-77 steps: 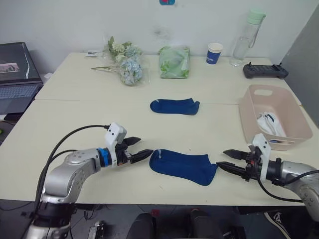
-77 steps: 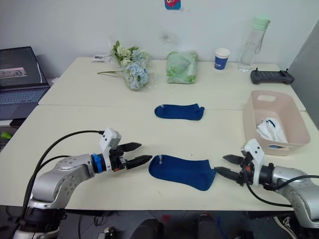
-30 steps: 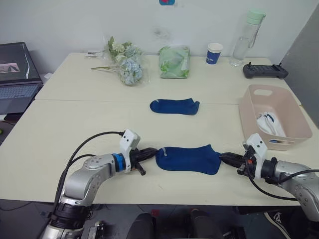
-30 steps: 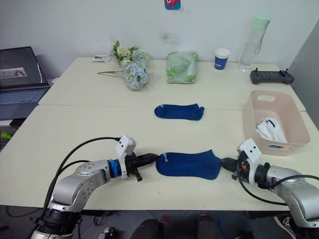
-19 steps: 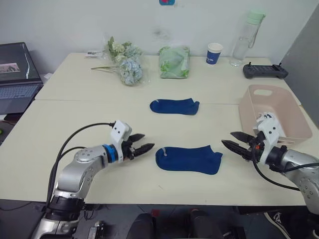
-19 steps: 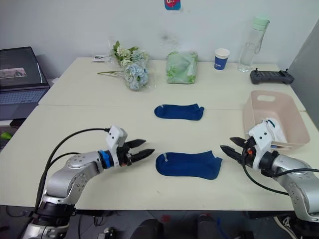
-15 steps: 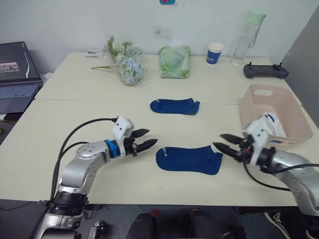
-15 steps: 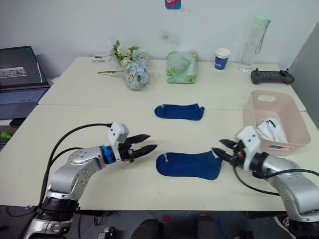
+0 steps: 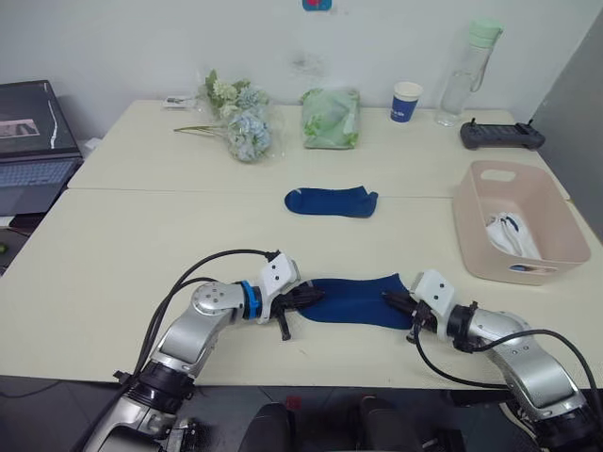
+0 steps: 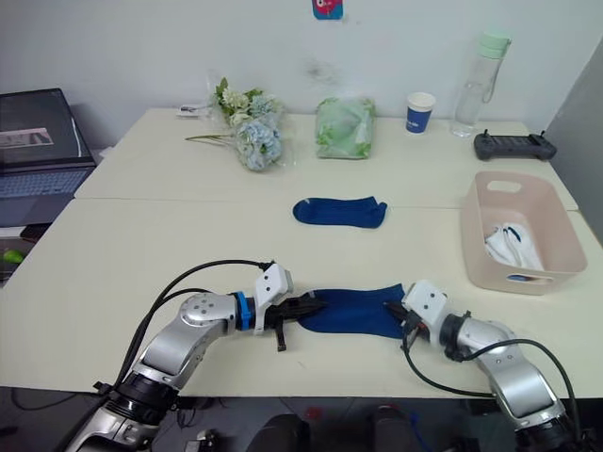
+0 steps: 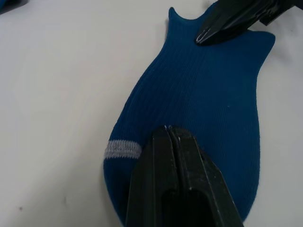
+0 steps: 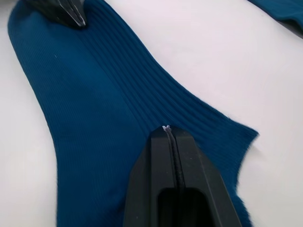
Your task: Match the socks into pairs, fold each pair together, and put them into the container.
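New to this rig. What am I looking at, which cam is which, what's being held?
It is a two-armed humanoid. The two wide pictures come from its head; the two close-ups come from cameras on each wrist. The left gripper and right gripper are each shut on one end of the near navy sock on the table. A second navy sock lies farther back. The pink container at the right holds a white sock bundle. Flowers, a green cloth bundle, a cup and a bottle stand behind.

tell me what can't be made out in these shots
- Near sock: both wrist views show shut fingers over it; whether they pinch fabric is hidden beneath them.
- Container: its wall hides how many white socks lie inside.
- Far sock: one or two layers, too small.
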Controlling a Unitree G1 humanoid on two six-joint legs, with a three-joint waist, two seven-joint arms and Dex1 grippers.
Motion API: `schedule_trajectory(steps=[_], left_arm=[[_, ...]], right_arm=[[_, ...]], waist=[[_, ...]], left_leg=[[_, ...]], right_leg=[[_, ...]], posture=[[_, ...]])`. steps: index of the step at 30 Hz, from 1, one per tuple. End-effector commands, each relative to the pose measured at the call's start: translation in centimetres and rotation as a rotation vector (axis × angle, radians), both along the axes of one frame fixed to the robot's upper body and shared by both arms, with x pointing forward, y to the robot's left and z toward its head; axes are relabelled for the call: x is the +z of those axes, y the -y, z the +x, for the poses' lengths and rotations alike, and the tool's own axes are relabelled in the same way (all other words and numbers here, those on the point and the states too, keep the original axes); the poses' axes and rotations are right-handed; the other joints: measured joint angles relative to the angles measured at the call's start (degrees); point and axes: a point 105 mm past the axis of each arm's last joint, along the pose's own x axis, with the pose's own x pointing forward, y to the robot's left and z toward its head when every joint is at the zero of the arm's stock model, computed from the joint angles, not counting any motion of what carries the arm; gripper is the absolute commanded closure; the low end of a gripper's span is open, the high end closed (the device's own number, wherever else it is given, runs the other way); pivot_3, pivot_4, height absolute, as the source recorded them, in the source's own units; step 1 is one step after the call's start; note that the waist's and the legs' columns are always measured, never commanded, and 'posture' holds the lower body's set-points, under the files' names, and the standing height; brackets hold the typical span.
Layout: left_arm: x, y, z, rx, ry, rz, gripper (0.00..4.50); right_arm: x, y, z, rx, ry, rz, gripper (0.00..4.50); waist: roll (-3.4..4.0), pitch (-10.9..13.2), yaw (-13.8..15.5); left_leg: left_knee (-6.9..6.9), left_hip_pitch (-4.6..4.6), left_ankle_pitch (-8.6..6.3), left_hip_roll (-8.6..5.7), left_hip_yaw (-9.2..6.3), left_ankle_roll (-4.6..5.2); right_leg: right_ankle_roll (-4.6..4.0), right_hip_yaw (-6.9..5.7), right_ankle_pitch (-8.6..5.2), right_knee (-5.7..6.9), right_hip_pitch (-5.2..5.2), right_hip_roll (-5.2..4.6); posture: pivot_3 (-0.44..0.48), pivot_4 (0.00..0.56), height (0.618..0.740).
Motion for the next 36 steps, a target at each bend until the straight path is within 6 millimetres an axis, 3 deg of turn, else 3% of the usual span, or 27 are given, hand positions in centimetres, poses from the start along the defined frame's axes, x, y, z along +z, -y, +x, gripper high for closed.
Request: schedule_trajectory(steps=[1,5,10,12,16,20,26,29,32,36], left_arm=[[1.0,-1.3,-0.1,0.012,0.021,-0.015,4.48],[2.5,-1.4,-0.3,-0.006,0.034,-0.076,4.48],[4.4,-0.5,-1.1,-0.072,0.027,-0.152,4.48],[4.4,-0.2,-1.6,-0.105,0.020,-0.138,4.48],[2.3,-0.5,-2.3,-0.140,0.022,0.007,4.48],[0.7,-1.7,-1.9,-0.088,0.008,0.075,4.48],[0.1,-2.9,-2.0,-0.054,-0.012,0.088,4.48],[0.9,-2.8,-2.0,-0.044,-0.012,0.047,4.48],[3.0,-2.6,-1.6,-0.004,-0.010,-0.054,4.48],[4.9,-3.9,-0.4,0.127,0.009,-0.157,4.48]], right_arm=[[-0.3,2.8,-0.4,-0.066,-0.029,-0.038,4.50],[2.0,2.4,-0.7,-0.028,0.013,0.036,4.50],[4.7,-0.5,-1.5,0.067,0.035,0.175,4.50],[4.2,-1.3,-1.8,0.087,0.011,0.172,4.50],[1.6,-2.0,-2.6,0.103,-0.037,0.090,4.50],[-0.1,-1.1,-3.0,0.062,-0.072,0.040,4.50],[-0.3,0.8,-4.2,-0.003,-0.100,0.024,4.50],[0.6,1.7,-4.4,-0.025,-0.085,0.043,4.50],[3.2,2.0,-4.1,-0.033,-0.036,0.126,4.50],[5.5,2.8,-3.1,-0.093,0.058,0.152,4.50]], waist=[[-0.02,0.0,0.0],[-0.01,0.0,0.1],[0.00,0.0,-0.1],[0.00,0.0,0.0],[0.02,0.0,0.0],[0.02,0.0,0.0],[0.02,0.0,0.1],[0.02,0.0,0.1],[0.03,0.0,0.1],[0.04,0.0,-0.1]], left_leg=[[0.00,-0.01,0.00,0.00,0.00,0.00],[0.00,0.00,0.00,0.02,-0.03,0.00],[-0.01,-0.03,0.00,0.08,-0.05,0.00],[-0.01,-0.03,0.00,0.08,-0.08,0.00],[-0.02,-0.02,0.00,0.04,-0.06,0.00],[-0.02,-0.03,0.00,0.02,-0.04,0.00],[-0.02,-0.02,0.00,0.03,-0.07,0.01],[-0.02,-0.02,-0.01,0.02,-0.06,0.01],[-0.01,-0.01,-0.01,0.03,-0.05,0.01],[-0.01,-0.01,-0.01,0.10,-0.07,0.01]], right_leg=[[0.00,0.00,0.00,0.00,0.00,0.00],[0.00,0.01,0.00,0.01,0.00,0.00],[0.00,0.05,0.00,0.02,-0.03,0.00],[0.00,0.04,0.00,0.02,-0.03,0.01],[0.00,0.04,0.00,0.01,-0.02,0.02],[0.00,0.03,0.00,0.01,-0.03,0.03],[0.00,0.03,0.00,-0.01,-0.01,0.02],[0.00,0.05,0.00,-0.03,0.02,0.01],[0.00,0.05,0.00,0.00,0.01,0.01],[0.00,0.05,0.00,0.03,-0.02,0.03]], posture=[[0.000,0.150,0.740],[0.000,0.150,0.740],[0.000,0.150,0.740],[0.000,0.150,0.740],[0.000,0.150,0.740],[0.000,0.150,0.740],[0.000,0.150,0.740],[0.000,0.150,0.740],[0.000,0.150,0.740],[0.000,0.150,0.740]])
